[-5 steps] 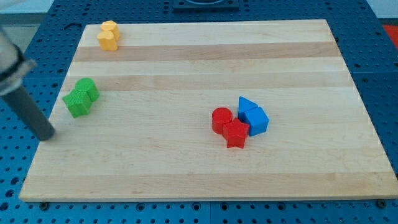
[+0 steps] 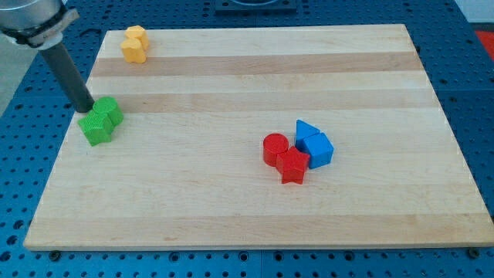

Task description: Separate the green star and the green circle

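Note:
Two green blocks sit touching each other near the board's left edge. The lower left one (image 2: 96, 127) looks like the star, the upper right one (image 2: 109, 111) like the circle, but their shapes are hard to make out. My tip (image 2: 84, 108) is at the board's left edge, just left of the upper green block and above the lower one, touching or almost touching them. The dark rod slants up to the view's top left.
Two yellow blocks (image 2: 135, 44) touch each other at the board's top left corner. A red circle (image 2: 274, 148), a red star (image 2: 292, 165), a blue triangle (image 2: 306, 130) and a blue cube (image 2: 317, 149) cluster right of centre. The wooden board (image 2: 255, 208) lies on a blue pegboard.
My tip has moved farther back across the board and to the right, from below left of the green blocks to their upper left side. The blocks have not moved.

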